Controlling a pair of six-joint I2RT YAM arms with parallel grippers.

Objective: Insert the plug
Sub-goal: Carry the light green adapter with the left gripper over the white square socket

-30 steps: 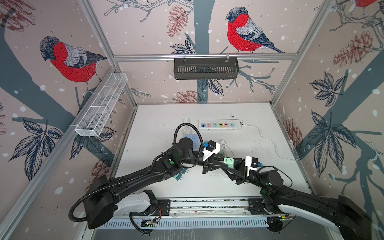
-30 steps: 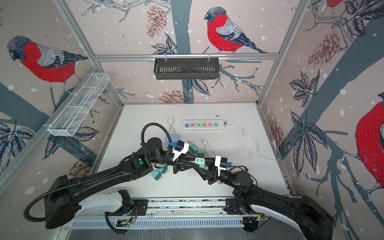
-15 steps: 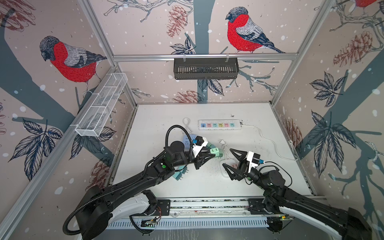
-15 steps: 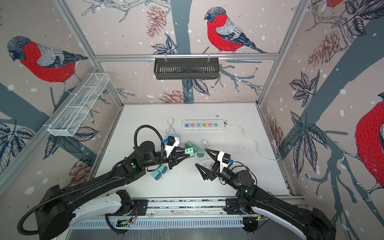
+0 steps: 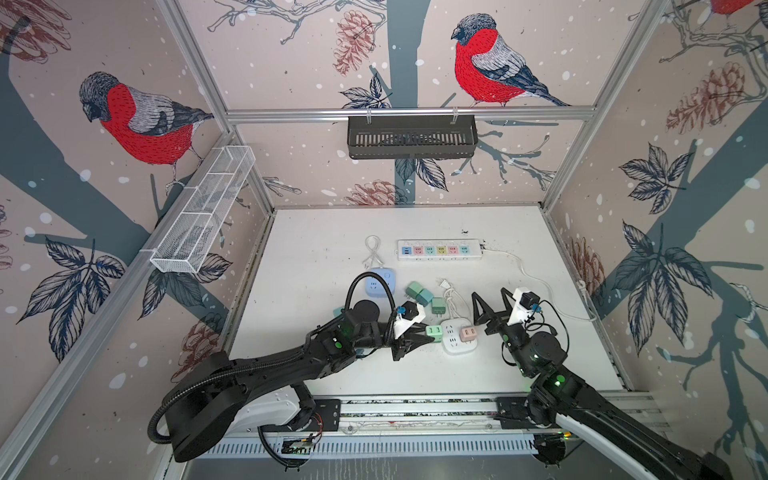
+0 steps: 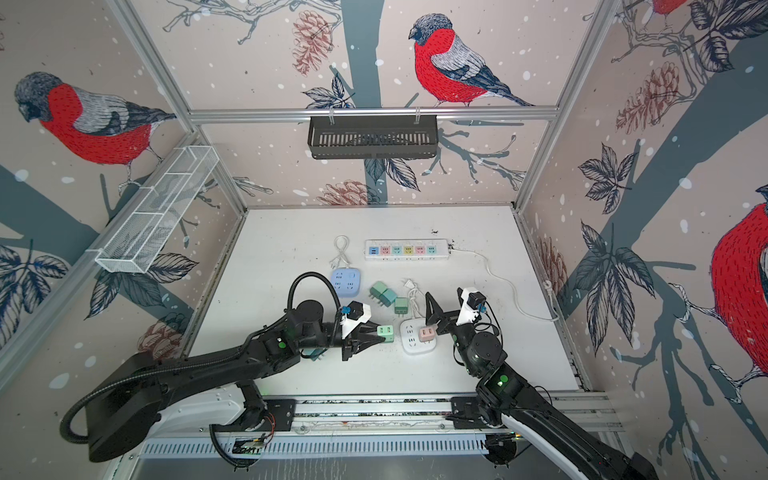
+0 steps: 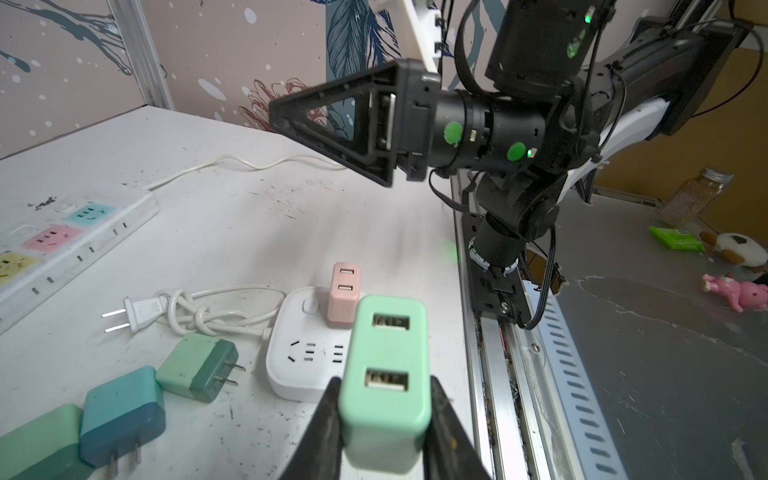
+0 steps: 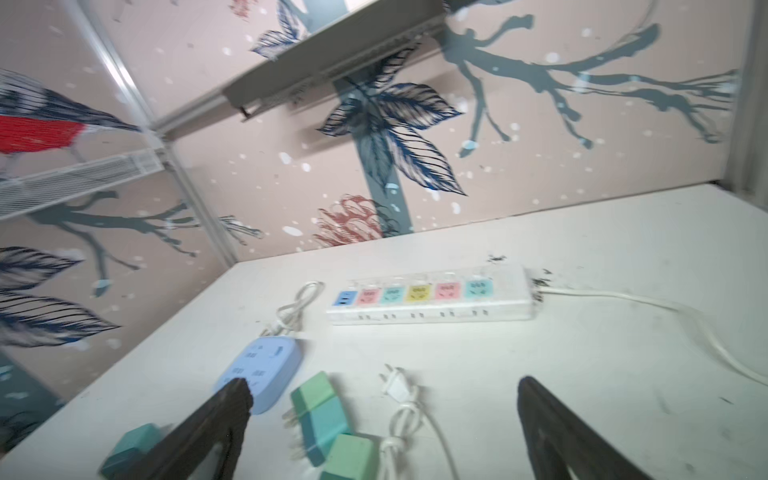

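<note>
Left pincer (image 5: 428, 338) is seen in both top views clamped on the mint plug (image 5: 434, 331), just beside the white socket cube (image 5: 455, 340) on the bench (image 5: 332, 232). The right pincer (image 5: 490, 296) is spread wide and holds nothing. In the left wrist view, the mint plug (image 7: 386, 386) is gripped between both fingers, near the cube, where a pink plug (image 7: 343, 295) is seated. In the right wrist view, wide-apart fingers (image 8: 224, 415) are shown over loose green plugs (image 8: 324, 415).
</note>
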